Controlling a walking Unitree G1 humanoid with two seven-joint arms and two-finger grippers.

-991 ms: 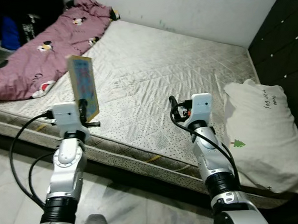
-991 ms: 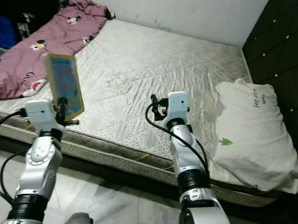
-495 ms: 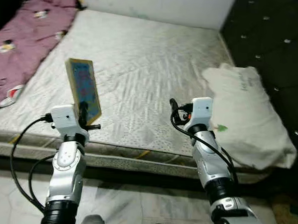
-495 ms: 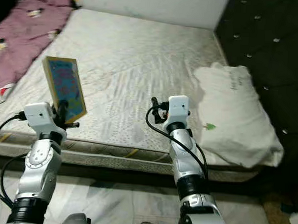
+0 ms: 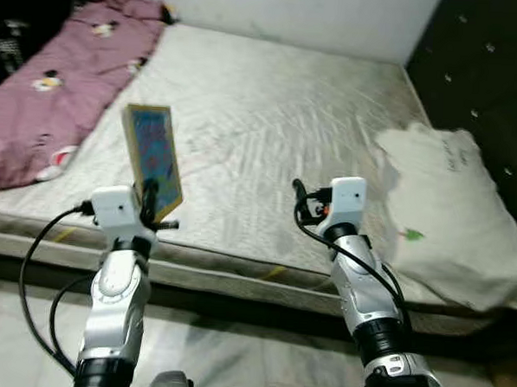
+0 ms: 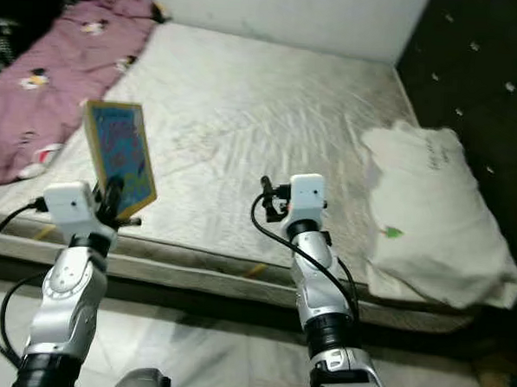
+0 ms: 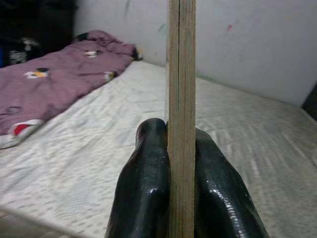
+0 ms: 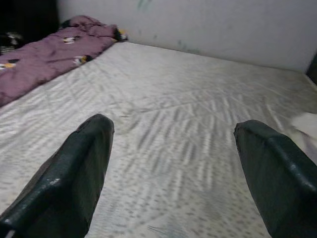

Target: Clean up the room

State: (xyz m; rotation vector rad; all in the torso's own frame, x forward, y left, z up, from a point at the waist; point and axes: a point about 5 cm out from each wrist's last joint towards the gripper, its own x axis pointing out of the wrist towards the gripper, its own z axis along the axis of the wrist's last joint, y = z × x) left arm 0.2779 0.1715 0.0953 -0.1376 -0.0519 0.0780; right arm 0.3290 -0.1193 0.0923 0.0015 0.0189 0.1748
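Above the near left edge of the bed [image 5: 270, 133], the left claw [image 5: 151, 203] pinches a thin picture book [image 5: 153, 156] by its lower edge, holding it upright. To its right the right claw [image 8: 171, 168] hangs over the mattress with fingers spread wide, holding nothing. My guess is the book is mid-carry; next it needs a proper place to go. A pink blanket [image 5: 52, 87] lies crumpled far left, a white pillow [image 5: 453, 212] sits right by the dark headboard [image 5: 486, 62].
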